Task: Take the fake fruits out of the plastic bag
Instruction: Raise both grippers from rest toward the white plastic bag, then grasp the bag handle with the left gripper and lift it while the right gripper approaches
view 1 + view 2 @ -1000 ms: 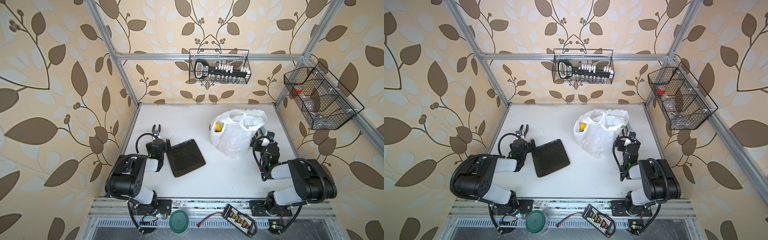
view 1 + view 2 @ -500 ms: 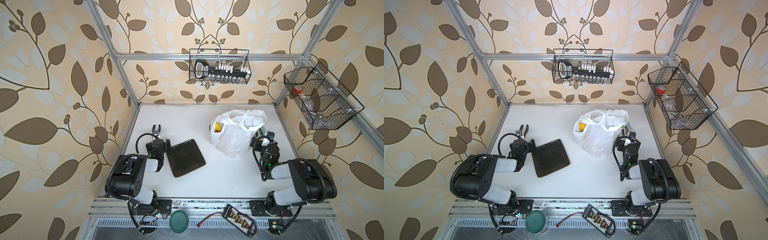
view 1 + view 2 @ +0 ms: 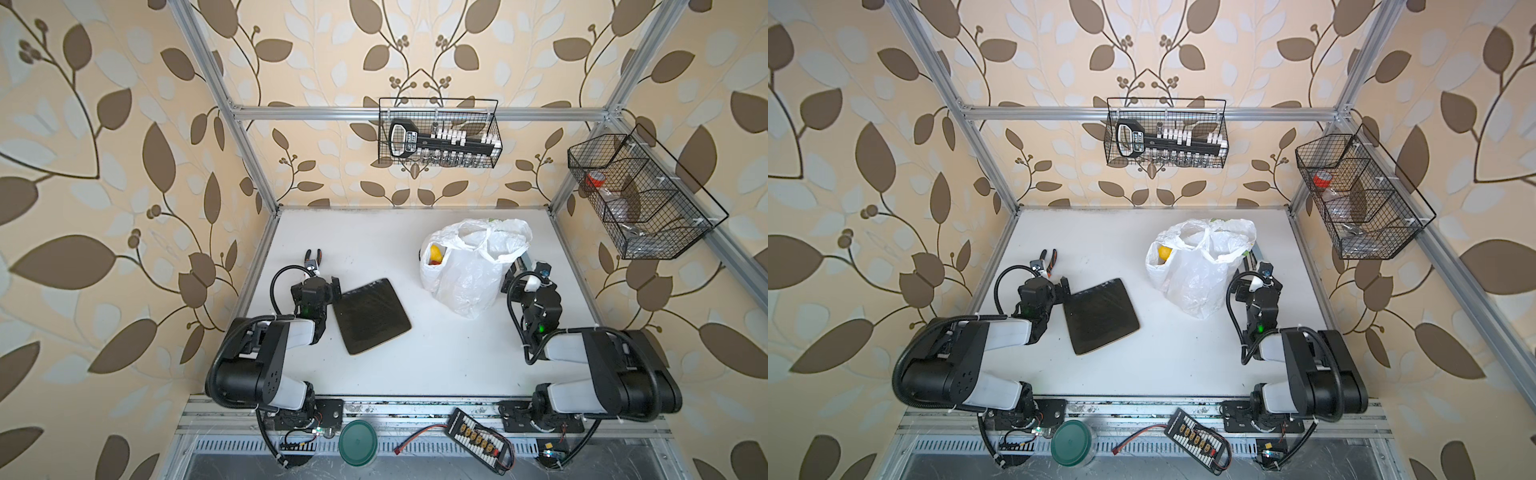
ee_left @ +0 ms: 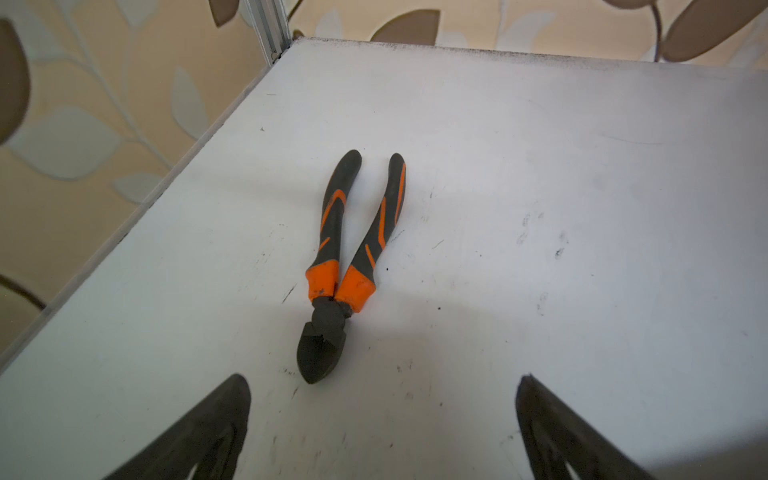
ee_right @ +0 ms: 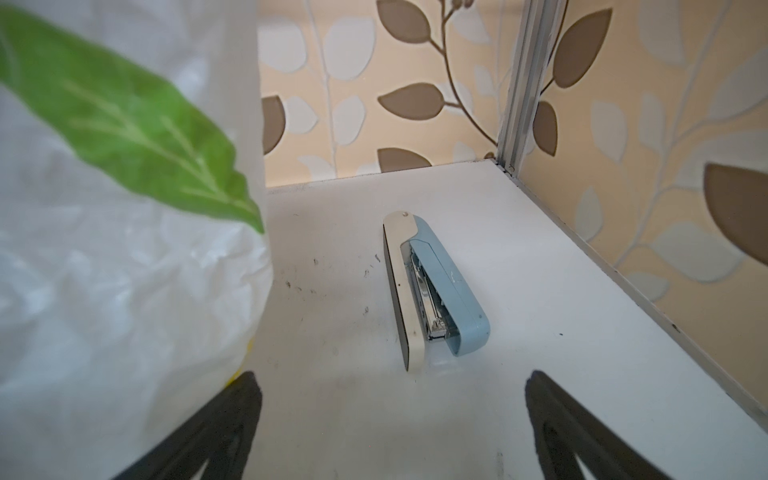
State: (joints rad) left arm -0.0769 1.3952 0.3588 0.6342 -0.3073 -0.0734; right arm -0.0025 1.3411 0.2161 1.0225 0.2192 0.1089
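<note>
At about one o'clock on the scuffed white tabletop (image 3: 374, 232), the thin, crinkly white translucent plastic carrier bag (image 3: 469, 274), printed with green leaves, stands slumped with its mouth gaping on its nine o'clock side. Glossy yellow and red fake fruits (image 3: 435, 254) show just inside, and none lies out on the board. By my judgement the task is not yet begun, with every fruit left to lift out. The right gripper (image 5: 392, 374) rests at the bag's four o'clock side, jaws spread wide and empty, facing a blue-and-cream stapler (image 5: 432, 291). The left gripper (image 4: 382, 382), equally wide and empty, sits near nine o'clock before orange-and-black pliers (image 4: 345, 257), beside a flat black rounded-square pad (image 3: 371, 316). Leaf-patterned wallpaper and aluminium framing enclose the table, and a black wire basket (image 3: 438, 133) hangs at twelve o'clock.
</note>
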